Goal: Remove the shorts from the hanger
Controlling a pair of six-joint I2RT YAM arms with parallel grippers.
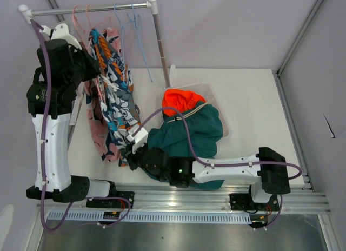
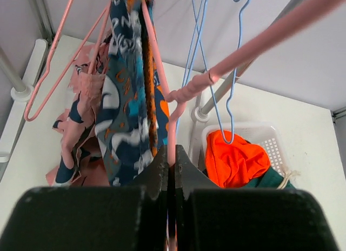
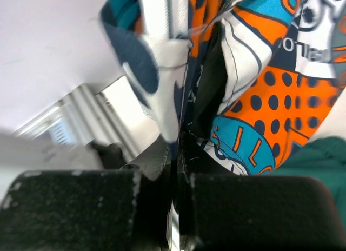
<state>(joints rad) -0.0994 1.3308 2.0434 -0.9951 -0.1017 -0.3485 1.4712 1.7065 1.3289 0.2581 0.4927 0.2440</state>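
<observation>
Navy shorts with orange print (image 1: 116,97) hang from a pink hanger (image 2: 178,94) on the rail (image 1: 86,8). My left gripper (image 1: 89,67) is shut on the pink hanger's bar, seen clamped in the left wrist view (image 2: 172,159). My right gripper (image 1: 132,148) is shut on the lower hem of the navy printed shorts (image 3: 259,99), pinched at the jaws (image 3: 181,148). Pink shark-print shorts (image 1: 97,126) hang behind them on the left. Orange shorts (image 1: 184,99) and teal shorts (image 1: 194,134) lie in the white basket (image 1: 208,88).
Empty blue wire hangers (image 1: 138,40) and pink hangers (image 1: 78,21) hang on the rail. The rack's upright post (image 1: 161,51) stands by the basket. A metal rail (image 1: 216,194) runs along the table's near edge.
</observation>
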